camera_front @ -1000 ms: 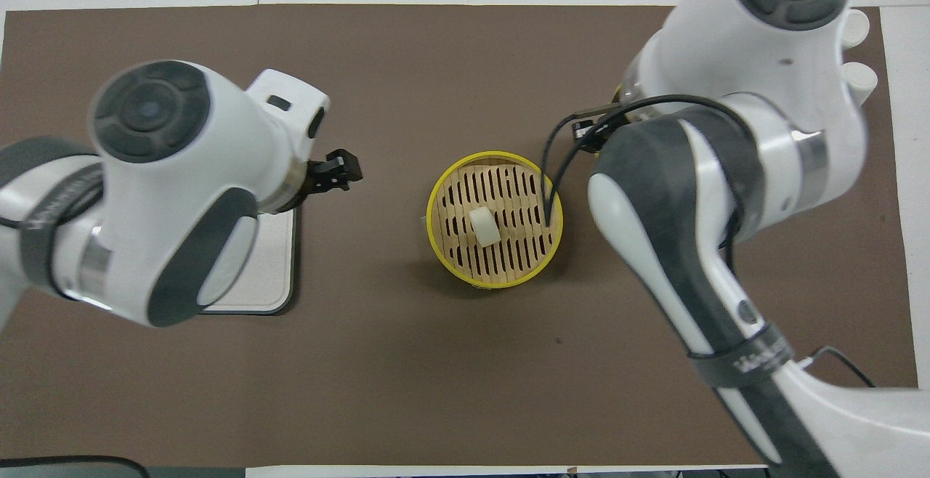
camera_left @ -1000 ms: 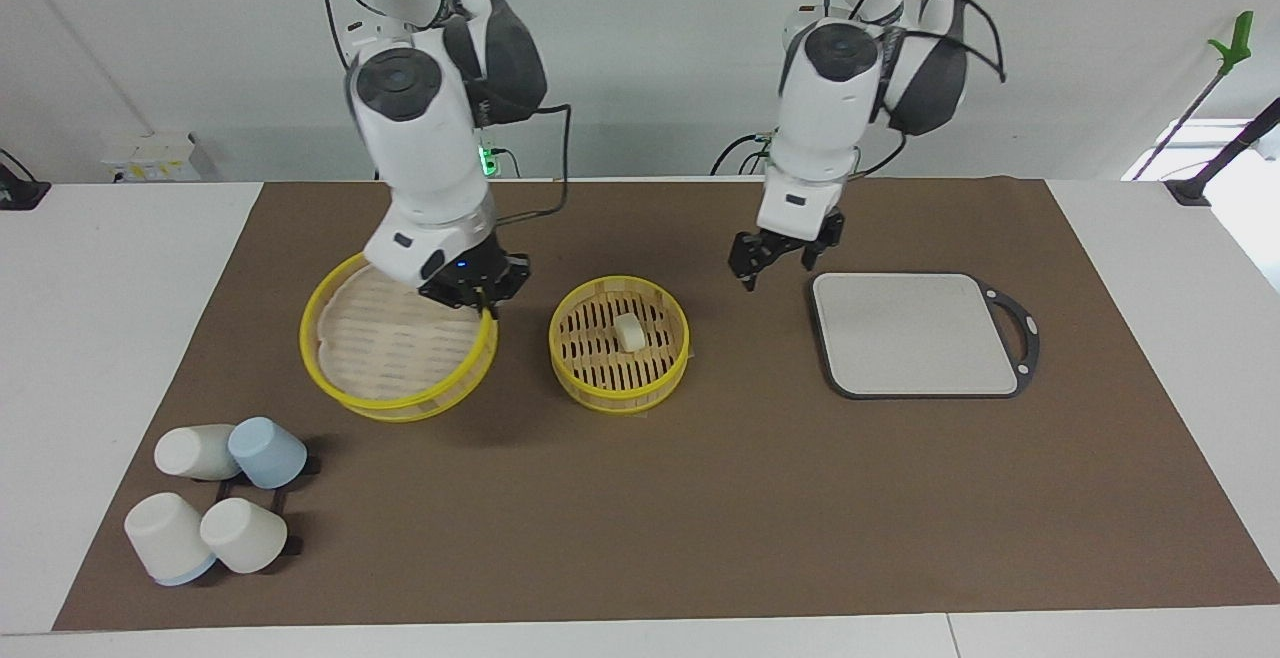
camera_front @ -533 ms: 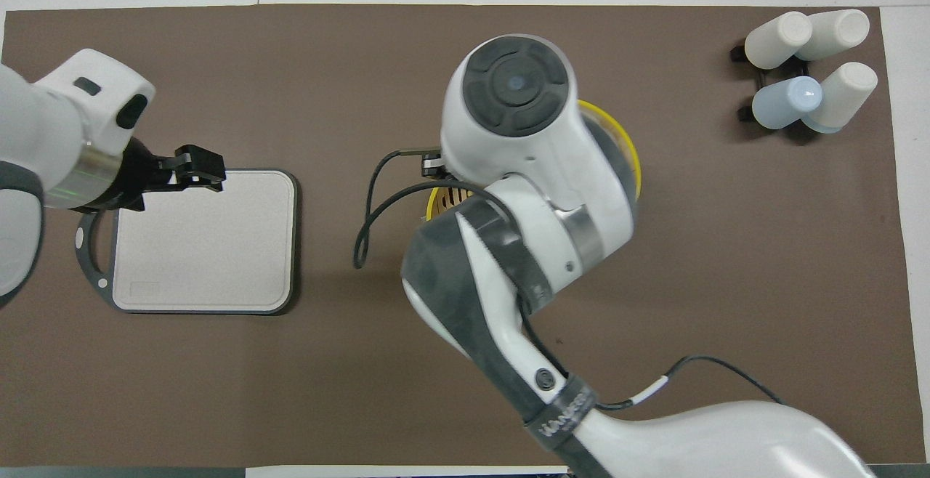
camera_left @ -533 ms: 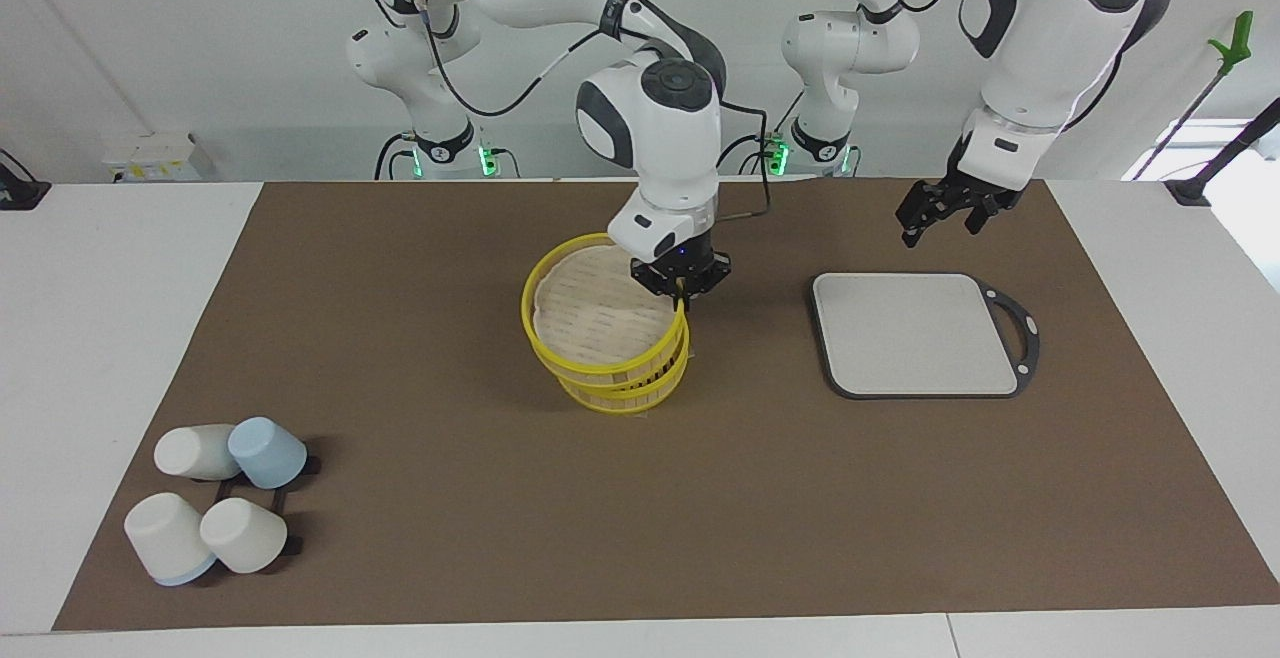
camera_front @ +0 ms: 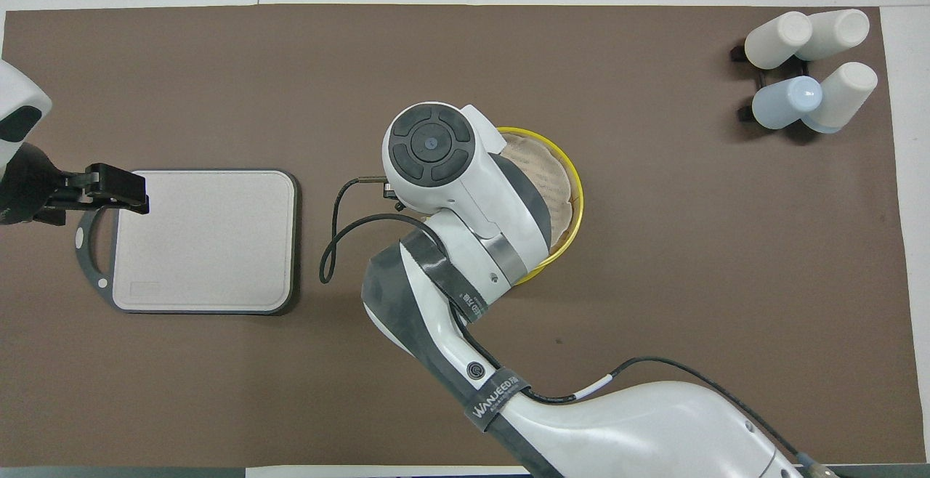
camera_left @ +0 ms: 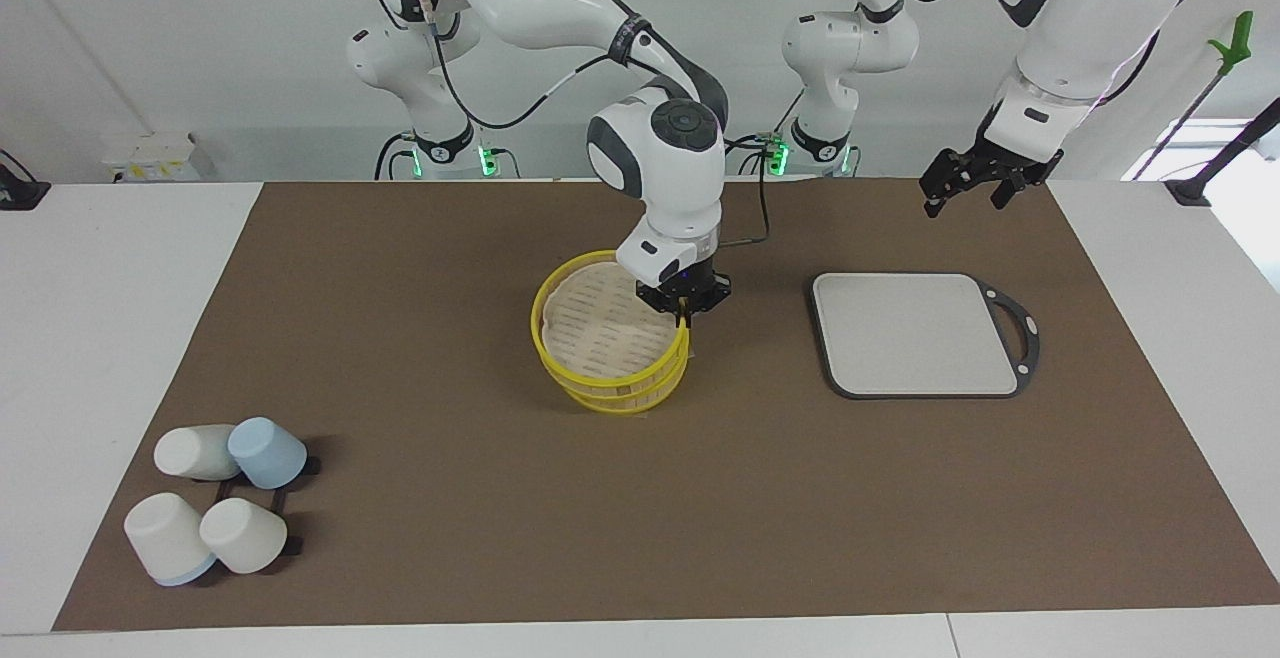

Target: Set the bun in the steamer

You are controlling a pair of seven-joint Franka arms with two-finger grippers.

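Grey cutting board [camera_left: 915, 333] flat on brown mat [camera_left: 500, 498]; four cups [camera_left: 215, 503] clustered at mat corner.

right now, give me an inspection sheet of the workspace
surface: brown mat on a white table.
job's things: steamer mid-mat; its lid is tilted just above it, held at the rim. bun: not visible, covered by the lid.
clutter: grey cutting board toward the left arm's end; four cups on their sides toward the right arm's end.
grippers: right gripper shut on the lid's rim; left gripper open, waiting above the mat near the cutting board.
cables: black cable loops off the right arm.
surroundings: white wall; green-tipped pole.
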